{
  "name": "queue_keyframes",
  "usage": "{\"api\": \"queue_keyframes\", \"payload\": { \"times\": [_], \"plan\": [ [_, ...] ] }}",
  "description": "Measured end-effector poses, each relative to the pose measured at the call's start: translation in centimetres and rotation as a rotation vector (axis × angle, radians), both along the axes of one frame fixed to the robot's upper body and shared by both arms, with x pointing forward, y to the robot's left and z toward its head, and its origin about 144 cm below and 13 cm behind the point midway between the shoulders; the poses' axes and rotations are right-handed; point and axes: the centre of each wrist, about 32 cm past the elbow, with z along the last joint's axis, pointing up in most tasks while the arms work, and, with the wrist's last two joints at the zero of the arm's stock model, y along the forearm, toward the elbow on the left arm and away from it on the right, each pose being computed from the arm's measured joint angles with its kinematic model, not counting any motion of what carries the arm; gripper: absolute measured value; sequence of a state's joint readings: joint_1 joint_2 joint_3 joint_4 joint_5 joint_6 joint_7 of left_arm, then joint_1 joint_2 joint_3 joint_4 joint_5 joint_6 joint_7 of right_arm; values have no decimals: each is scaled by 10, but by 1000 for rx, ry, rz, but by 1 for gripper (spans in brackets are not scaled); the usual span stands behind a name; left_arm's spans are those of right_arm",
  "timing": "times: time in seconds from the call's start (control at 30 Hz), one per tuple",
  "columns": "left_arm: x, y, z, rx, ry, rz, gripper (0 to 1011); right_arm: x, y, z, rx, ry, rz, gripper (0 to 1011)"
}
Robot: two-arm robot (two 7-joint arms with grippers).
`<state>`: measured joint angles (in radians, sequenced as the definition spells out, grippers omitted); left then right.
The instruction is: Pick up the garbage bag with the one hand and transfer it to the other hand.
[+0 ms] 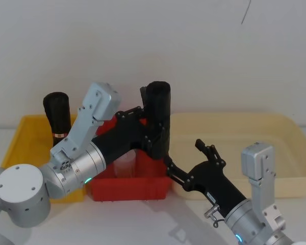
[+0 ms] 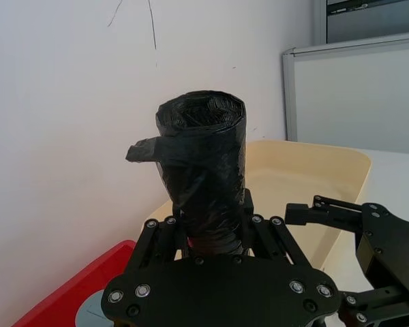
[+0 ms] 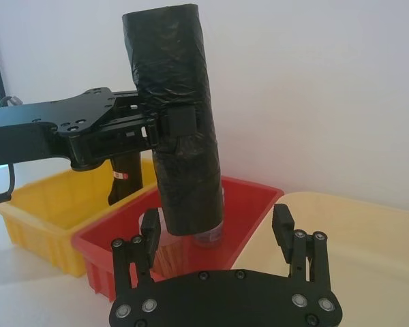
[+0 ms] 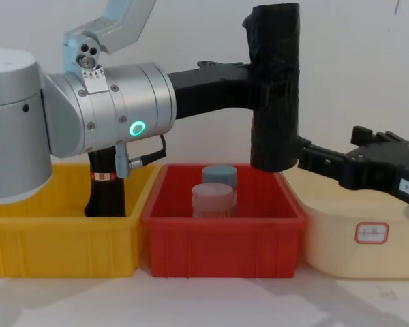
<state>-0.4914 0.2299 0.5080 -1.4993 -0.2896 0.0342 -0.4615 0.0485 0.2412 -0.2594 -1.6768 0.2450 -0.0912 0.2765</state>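
Handover step, pickup done. Lower right of head view: right gripper [image 1: 183, 153], jaws apart, just beside lower end of garbage bag [image 4: 274, 122]. Frame centre: left gripper [image 1: 152, 125] clamped mid-roll, bag upright above red bin [image 4: 221, 235]. Your next move: straddle lower end, close, then left releases. Mind bin rim and jars [image 4: 215, 197] beneath. Labelled roll [image 1: 57, 115], upper left, no obstacle.

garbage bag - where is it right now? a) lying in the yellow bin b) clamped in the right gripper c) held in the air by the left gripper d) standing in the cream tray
C: the left gripper is shut on the garbage bag, holding it above the red bin; the right gripper is open.
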Motion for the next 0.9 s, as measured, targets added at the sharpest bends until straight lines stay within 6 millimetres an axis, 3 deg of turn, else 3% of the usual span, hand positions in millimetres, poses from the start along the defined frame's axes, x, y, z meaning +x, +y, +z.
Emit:
{"api": "queue_keyframes", "payload": {
  "times": [0.9],
  "plan": [
    [0, 0, 0, 0, 0, 0, 404, 7, 12, -1, -5, -14, 38, 1000]
  ]
}}
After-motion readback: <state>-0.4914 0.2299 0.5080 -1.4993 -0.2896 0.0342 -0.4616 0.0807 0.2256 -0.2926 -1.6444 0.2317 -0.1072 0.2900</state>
